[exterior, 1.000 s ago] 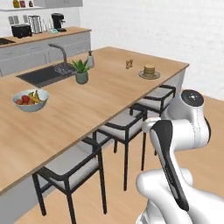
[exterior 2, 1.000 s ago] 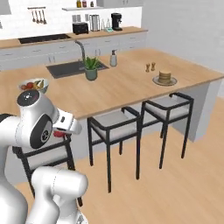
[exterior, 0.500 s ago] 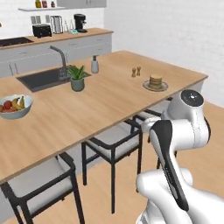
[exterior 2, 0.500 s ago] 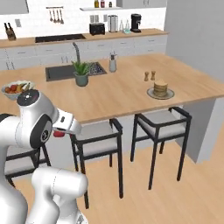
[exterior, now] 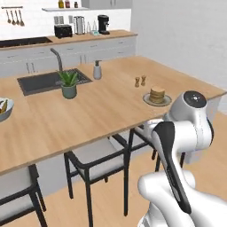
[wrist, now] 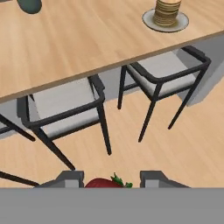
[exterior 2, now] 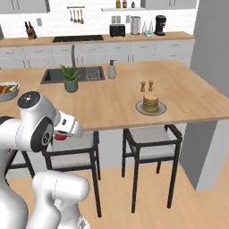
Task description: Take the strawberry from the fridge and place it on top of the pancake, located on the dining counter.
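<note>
Bright, even light in all three rendered pictures, with no glare.

The light seems to come from above and is soft. The stools [exterior 2: 152,138] give only weak, pale shadows on the wooden floor [wrist: 175,148]. The counter top [exterior: 102,106] is lit equally and has no shine. Edges look a little soft and grainy, mostly on the far wall shelf [exterior 2: 120,9] and small things there. Straight lines stay straight at the picture borders.
</note>
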{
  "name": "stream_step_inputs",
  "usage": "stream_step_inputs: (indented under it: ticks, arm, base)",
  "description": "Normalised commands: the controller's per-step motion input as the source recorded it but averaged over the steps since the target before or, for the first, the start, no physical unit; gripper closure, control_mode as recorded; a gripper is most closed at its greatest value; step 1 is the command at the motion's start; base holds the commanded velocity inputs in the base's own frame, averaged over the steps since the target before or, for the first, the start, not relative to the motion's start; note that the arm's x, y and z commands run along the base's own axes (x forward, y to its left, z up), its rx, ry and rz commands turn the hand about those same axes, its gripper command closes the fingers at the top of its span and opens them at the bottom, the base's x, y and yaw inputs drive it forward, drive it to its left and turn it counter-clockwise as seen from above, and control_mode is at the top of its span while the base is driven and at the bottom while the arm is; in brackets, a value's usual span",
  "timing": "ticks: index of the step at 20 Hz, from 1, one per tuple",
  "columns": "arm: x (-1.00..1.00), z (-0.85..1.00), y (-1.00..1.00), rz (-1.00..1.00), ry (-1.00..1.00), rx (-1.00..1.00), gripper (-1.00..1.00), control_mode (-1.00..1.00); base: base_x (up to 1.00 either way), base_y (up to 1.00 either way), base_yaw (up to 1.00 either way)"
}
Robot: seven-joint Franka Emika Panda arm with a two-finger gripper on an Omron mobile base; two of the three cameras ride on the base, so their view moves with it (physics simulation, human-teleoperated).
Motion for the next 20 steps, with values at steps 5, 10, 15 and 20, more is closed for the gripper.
stream_step_inputs:
  ticks: [5,10,15,20]
  arm:
    - [0.0,0.0,0.0,0.0,0.0,0.0,1.0,1.0]
    - [0.0,0.0,0.0,0.0,0.0,0.0,1.0,1.0]
    - [0.0,0.0,0.0,0.0,0.0,0.0,1.0,1.0]
    - [0.0,0.0,0.0,0.0,0.0,0.0,1.0,1.0]
  base:
    - [0.75,-0.85,0.41]
    - [0.71,-0.83,0.44]
    - [0.56,-0.85,0.48]
    - [0.64,-0.97,0.42]
